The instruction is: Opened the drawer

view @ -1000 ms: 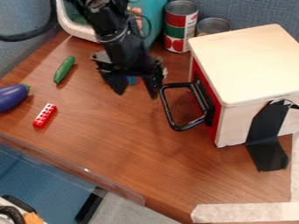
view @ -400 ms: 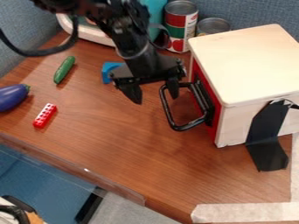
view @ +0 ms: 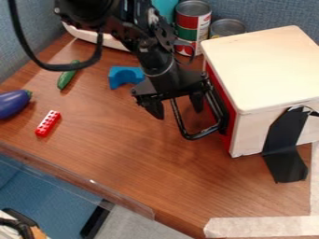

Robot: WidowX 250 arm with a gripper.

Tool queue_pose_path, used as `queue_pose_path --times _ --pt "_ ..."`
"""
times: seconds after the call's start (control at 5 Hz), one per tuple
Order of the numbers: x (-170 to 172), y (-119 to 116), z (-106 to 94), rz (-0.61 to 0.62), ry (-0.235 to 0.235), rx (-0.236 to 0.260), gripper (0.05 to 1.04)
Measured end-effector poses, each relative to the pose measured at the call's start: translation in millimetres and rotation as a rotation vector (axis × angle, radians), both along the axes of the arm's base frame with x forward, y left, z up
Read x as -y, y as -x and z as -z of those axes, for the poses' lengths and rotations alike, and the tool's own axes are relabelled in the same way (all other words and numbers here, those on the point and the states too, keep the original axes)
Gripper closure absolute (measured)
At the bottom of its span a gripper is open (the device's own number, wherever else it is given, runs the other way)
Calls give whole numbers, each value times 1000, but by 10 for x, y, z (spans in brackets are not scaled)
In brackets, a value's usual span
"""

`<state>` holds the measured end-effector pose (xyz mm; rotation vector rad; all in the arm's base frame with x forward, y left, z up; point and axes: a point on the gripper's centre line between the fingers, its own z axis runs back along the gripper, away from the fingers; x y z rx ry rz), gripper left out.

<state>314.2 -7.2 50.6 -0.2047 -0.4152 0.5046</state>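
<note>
Where the gripper (view: 177,111) hangs, its fingers stand apart, part of the black handle (view: 202,134) showing between them. Beside: drawer (view: 231,133), red-fronted, closed, in wooden box (view: 265,70). Behind: tall can (view: 192,22), red-and-green label; short can (view: 227,28). Outlying: blue block (view: 118,77), cucumber (view: 65,79), red brick (view: 48,123), eggplant (view: 12,103).

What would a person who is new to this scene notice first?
Probably the pale wooden box on the right, with its red front and black handle. Next comes the black arm from the top edge, its jaws apart around one side of that handle. At the left edge, the purple eggplant also stands out.
</note>
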Motion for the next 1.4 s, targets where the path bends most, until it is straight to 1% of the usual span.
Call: queue_pose_path --times 0.2,0.4,0.8,1.0,1.2,1.4 --pt "17 -19 88 -18 19 -10 82" --pt "7 -29 191 -26 16 -37 138" --pt "19 -13 315 -6 -17 -84 740" --pt "-15 8 321 -34 7 -100 895" --pt "-125 83 257 -66 23 -110 923" --pt "-197 155 245 -69 34 -116 930"
